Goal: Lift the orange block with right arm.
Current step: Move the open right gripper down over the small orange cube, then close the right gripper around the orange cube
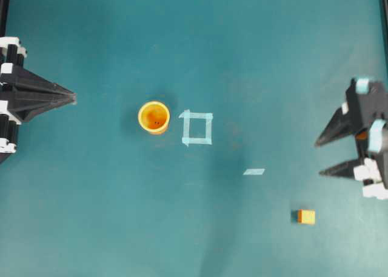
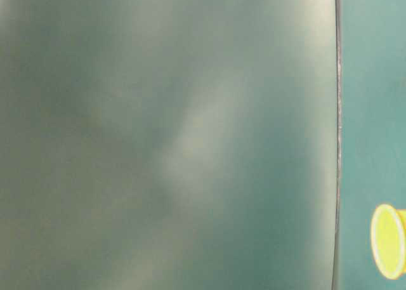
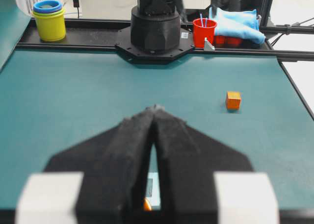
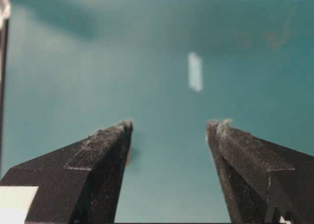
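the orange block (image 1: 306, 216) lies alone on the teal table (image 1: 254, 53), toward the near-right part of the overhead view, touching nothing. from the block, the right claw (image 1: 318, 159) hangs up and a little to the right, near but clearly apart, its two black fingers spread wide with nothing between them, tips pointing toward the table's middle. in the right wrist view the fingers (image 4: 105, 150) frame bare teal surface and a small pale tape strip (image 4: 195, 72); a thin orange sliver at the inner edge of the left finger may be the block, but that is too small to tell. in the overhead view the same tape strip (image 1: 254, 171) sits up and left of the block, between it and a pale tape square (image 1: 197, 128) farther on. just past that square stands an orange-yellow cup (image 1: 154, 117), upright and well apart from the block. the left claw (image 1: 73, 97) is far across the table from the block, beyond the cup, its fingers pressed together on nothing. the left wrist view shows the block (image 3: 233, 100) ahead and to the right of those clenched tips. the table-level view is mostly blur, with only the cup's rim (image 2: 388, 240) at its right edge.
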